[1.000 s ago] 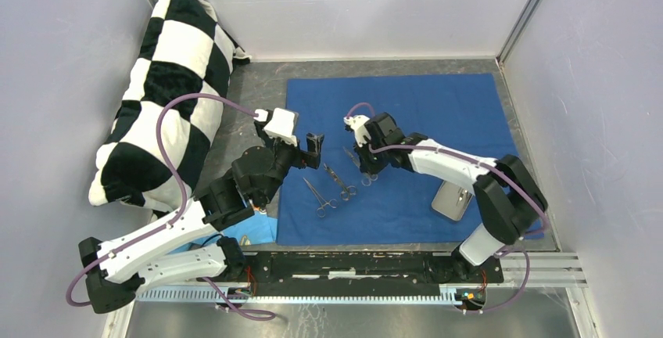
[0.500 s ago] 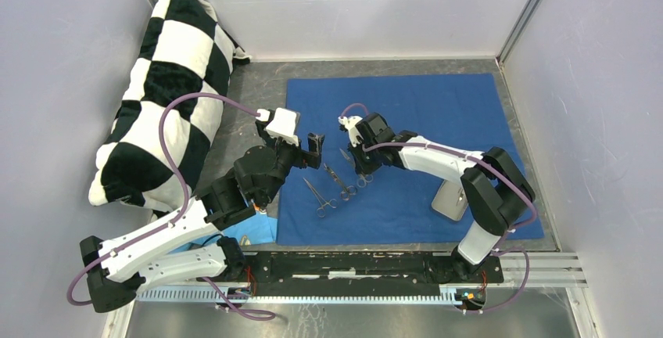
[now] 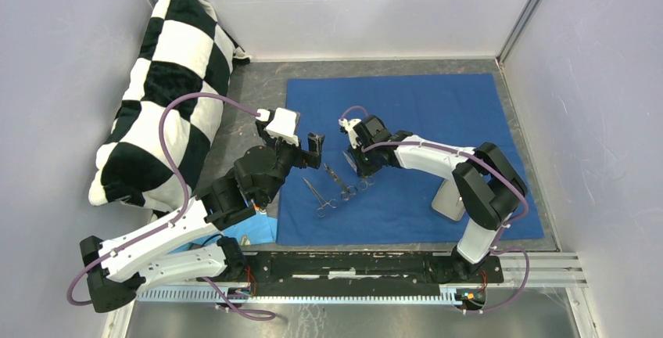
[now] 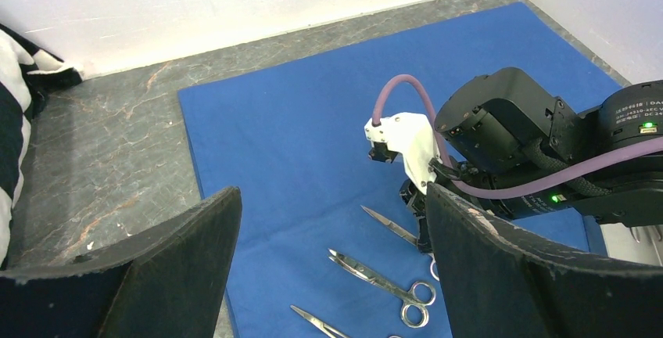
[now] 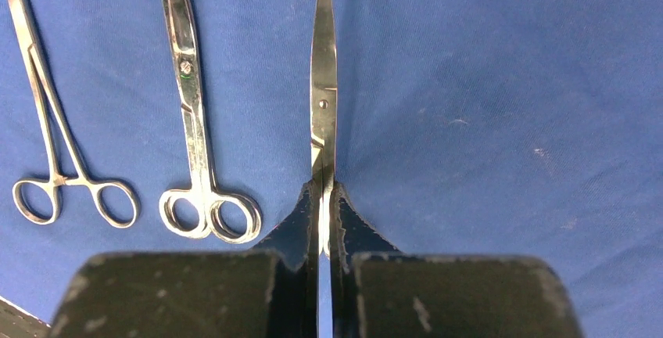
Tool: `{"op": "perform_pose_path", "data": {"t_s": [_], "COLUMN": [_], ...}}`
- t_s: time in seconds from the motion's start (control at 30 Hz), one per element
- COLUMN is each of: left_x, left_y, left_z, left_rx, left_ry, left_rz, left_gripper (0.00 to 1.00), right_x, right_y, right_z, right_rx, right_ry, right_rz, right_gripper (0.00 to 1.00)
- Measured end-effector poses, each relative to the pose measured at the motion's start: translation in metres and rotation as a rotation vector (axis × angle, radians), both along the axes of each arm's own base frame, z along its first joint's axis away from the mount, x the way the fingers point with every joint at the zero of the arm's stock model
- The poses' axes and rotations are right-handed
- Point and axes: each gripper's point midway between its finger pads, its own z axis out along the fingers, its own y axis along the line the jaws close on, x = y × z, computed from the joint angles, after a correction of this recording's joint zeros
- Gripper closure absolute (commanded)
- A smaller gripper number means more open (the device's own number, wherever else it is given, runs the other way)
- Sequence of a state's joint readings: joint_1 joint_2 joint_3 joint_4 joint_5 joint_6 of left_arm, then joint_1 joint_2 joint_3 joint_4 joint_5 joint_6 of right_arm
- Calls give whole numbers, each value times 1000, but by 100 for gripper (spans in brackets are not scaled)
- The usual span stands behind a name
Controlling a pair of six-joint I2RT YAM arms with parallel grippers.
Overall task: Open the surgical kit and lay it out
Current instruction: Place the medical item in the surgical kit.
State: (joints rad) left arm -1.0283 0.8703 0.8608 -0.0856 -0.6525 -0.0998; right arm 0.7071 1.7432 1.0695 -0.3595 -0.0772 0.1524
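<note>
The dark blue cloth wrap (image 3: 438, 111) lies spread flat on the table. My right gripper (image 3: 360, 167) is shut on the shank of thin silver scissors (image 5: 322, 80) low on the cloth, blades pointing away. A second pair of scissors (image 5: 191, 119) and slim forceps (image 5: 47, 119) lie side by side to their left. The small steel tray (image 3: 447, 203) sits near the cloth's front right, partly hidden by my right arm. My left gripper (image 3: 314, 144) is open and empty, hovering over the cloth's left edge; its view shows the laid scissors (image 4: 383, 279) between its fingers.
A black-and-white checkered pillow (image 3: 164, 88) leans against the left wall. A light blue cloth scrap (image 3: 256, 230) lies by the left arm, off the wrap's front left corner. Grey walls close in the table on three sides.
My right gripper has moved slightly down with the scissors, and its elbow has swung left. The left arm has not moved.
</note>
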Motion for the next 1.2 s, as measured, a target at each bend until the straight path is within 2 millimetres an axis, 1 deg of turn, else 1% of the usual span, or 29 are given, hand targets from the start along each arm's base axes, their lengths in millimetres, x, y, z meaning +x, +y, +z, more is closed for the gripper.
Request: {"op": "perform_pose_path", "data": {"t_s": [0.37,0.67,0.77,0.9,1.0,1.1,1.2], "left_x": [0,0,0,0,0,0,0], "left_y": [0,0,0,0,0,0,0], "left_z": [0,0,0,0,0,0,0], "left_rx": [0,0,0,0,0,0,0], "left_ry": [0,0,0,0,0,0,0], "left_rz": [0,0,0,0,0,0,0], "left_gripper": [7,7,7,7,7,7,8], "right_x": [8,9,9,9,9,12,19], "right_y": [4,4,3,5,7,11,13], "right_z": [1,-6,-9,-10,-9,0,16], "right_rx": [-4,-25,-32,-35,-37,-35,-31], "right_ry": [-13,-7,-1,4,9,3,-33], "right_rz": [-14,-20,-21,-23,-21,-27,-46], "right_gripper": [100,100,94,81,76,66,55]}}
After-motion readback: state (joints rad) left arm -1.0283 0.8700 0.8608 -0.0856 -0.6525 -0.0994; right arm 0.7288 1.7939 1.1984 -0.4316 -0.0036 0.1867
